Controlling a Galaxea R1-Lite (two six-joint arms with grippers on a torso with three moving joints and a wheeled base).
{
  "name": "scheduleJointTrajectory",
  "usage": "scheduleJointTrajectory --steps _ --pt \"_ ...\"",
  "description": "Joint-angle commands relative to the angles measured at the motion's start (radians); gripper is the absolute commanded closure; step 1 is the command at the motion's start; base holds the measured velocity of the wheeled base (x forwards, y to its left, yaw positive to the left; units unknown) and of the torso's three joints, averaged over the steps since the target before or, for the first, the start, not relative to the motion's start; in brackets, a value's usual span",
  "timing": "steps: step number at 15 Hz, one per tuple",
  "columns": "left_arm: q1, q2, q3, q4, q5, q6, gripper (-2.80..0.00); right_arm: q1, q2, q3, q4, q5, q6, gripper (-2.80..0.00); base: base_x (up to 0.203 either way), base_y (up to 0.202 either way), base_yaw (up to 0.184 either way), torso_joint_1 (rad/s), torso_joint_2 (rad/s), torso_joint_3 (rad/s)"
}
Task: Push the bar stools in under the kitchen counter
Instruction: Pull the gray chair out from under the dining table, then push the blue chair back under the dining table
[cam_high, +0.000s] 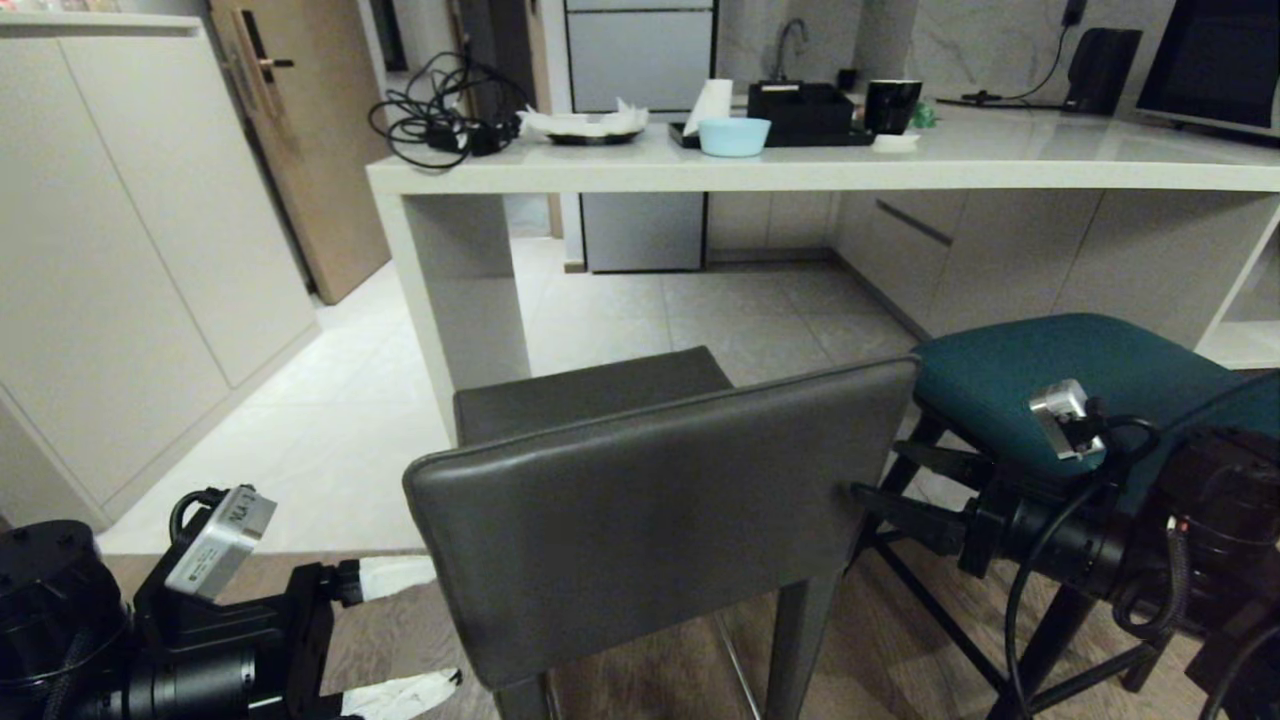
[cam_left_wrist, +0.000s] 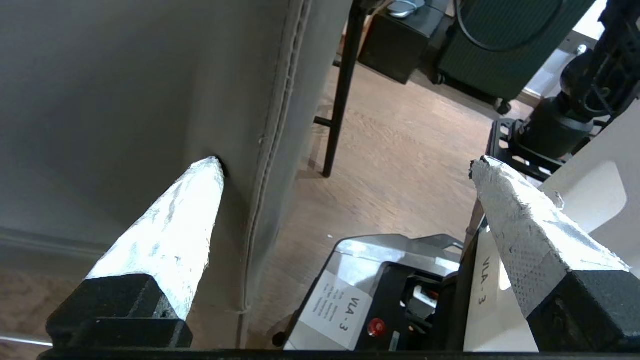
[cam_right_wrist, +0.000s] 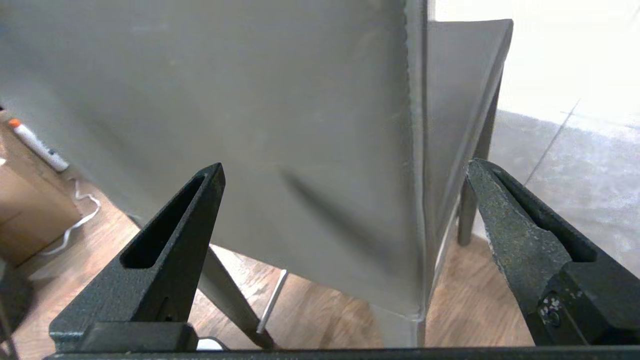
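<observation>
Pale cabinets (cam_high: 130, 250) stand on the left beside a wooden door (cam_high: 310, 150); the floor (cam_high: 740, 320) is grey tile, then wood nearer.

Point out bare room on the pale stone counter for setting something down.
The pale stone counter is bare along its front edge and from the black mug rightward. Crowded behind: tangled black cables, light blue bowl, black tray.
</observation>
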Motion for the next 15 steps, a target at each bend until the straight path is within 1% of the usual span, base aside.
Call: scheduleJointTrajectory --steps 1,4,5,6,7,8,9,10,11,12,13,14,15 --pt "0.063 -0.008 0.003 -0.006 -0.009 -0.001 -2.8 -0.02 -0.047 0.045 -0.01 0.032 0.001 -2.8 0.0 0.0 0.0 0.0 0.0 0.0" --pt "0.181 -0.077 0.02 -0.006 0.003 -0.005 -2.8 -0.05 -0.134 0.106 -0.01 0.037 0.003 -2.8 0.0 0.0 0.0 0.0 0.0 0.0" --pt "0.222 -0.108 0.032 -0.006 0.029 -0.009 -2.8 -0.06 -0.175 0.125 -0.01 0.036 0.004 -2.8 0.0 0.0 0.0 0.0 0.0 0.0" --pt "0.256 -0.142 0.037 -0.006 0.092 -0.02 -2.8 -0.074 -0.228 0.145 -0.01 0.035 0.008 -2.8 0.0 0.0 0.0 0.0 0.0 0.0" --pt "0.284 -0.176 0.032 -0.006 0.162 -0.038 -2.8 -0.095 -0.283 0.157 -0.008 0.032 0.015 -2.8 0.0 0.0 0.0 0.0 0.0 0.0" --pt "0.298 -0.205 0.022 -0.006 0.247 -0.059 -2.8 -0.129 -0.34 0.163 0.002 0.028 0.024 -2.8 0.0 0.0 0.0 0.0 0.0 0.0" --pt "0.306 -0.219 0.018 -0.006 0.351 -0.082 -2.8 -0.173 -0.402 0.162 0.034 0.004 0.03 -2.8 0.0 0.0 0.0 0.0 0.0 0.0" --pt "0.31 -0.222 0.018 -0.006 0.463 -0.092 -2.8 -0.203 -0.466 0.153 0.093 -0.058 0.034 -2.8 0.0 0.0 0.0 0.0 0.0 0.0" --pt "0.312 -0.22 0.018 -0.006 0.578 -0.092 -2.8 -0.22 -0.528 0.138 0.169 -0.149 0.036 -2.8 0.0 0.0 0.0 0.0 0.0 0.0" --pt "0.311 -0.216 0.016 -0.006 0.695 -0.079 -2.8 -0.228 -0.594 0.119 0.261 -0.228 0.037 -2.8 0.0 0.0 0.0 0.0 0.0 0.0" --pt "0.308 -0.216 0.012 -0.006 0.801 -0.055 -2.8 -0.232 -0.666 0.093 0.369 -0.281 0.037 -2.8 0.0 0.0 0.0 0.0 0.0 0.0" --pt "0.306 -0.225 -0.004 -0.006 0.871 -0.035 -2.8 -0.234 -0.739 0.057 0.498 -0.321 0.038 -2.8 0.0 0.0 0.0 0.0 0.0 0.0" --pt "0.306 -0.259 -0.022 -0.006 0.905 -0.024 -2.8 -0.236 -0.813 -0.001 0.68 -0.37 0.038 -2.8 0.0 0.0 0.0 0.0 0.0 0.0"
